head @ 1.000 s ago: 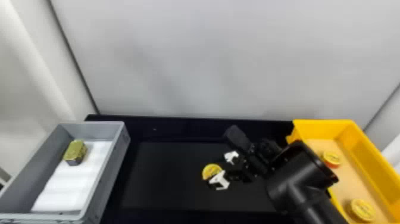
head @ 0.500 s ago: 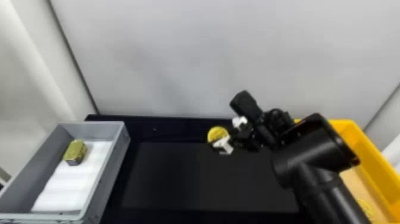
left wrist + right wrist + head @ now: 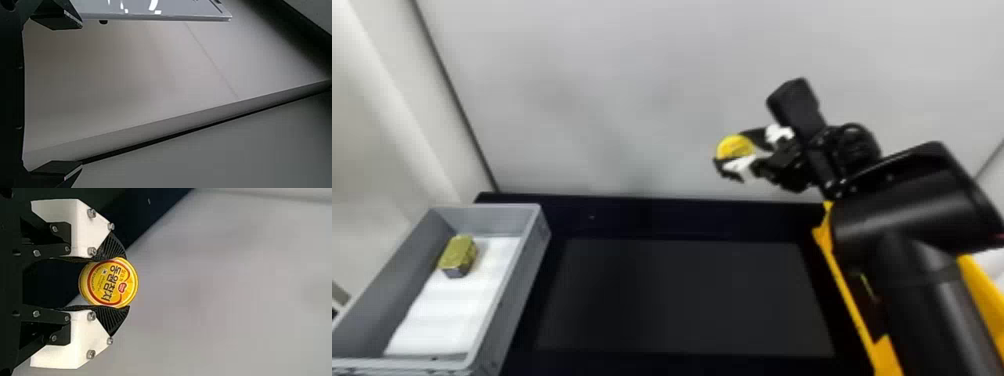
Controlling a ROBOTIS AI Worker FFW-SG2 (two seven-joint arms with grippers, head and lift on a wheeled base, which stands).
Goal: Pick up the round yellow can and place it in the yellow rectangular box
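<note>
right gripper [image 3: 736,151] clasps round yellow can [image 3: 109,282] in ribbed fingers [image 3: 112,319]; left gripper [image 3: 82,94] spread wide

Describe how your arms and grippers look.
The right arm is black, with smooth, thick, rounded segments and an exposed black mechanism toward the wrist. The right gripper has white angular plates with silvery screws, black linkages and black ribbed finger pads. The left gripper is black, its blocky fingertips edged in a paler tone.
</note>
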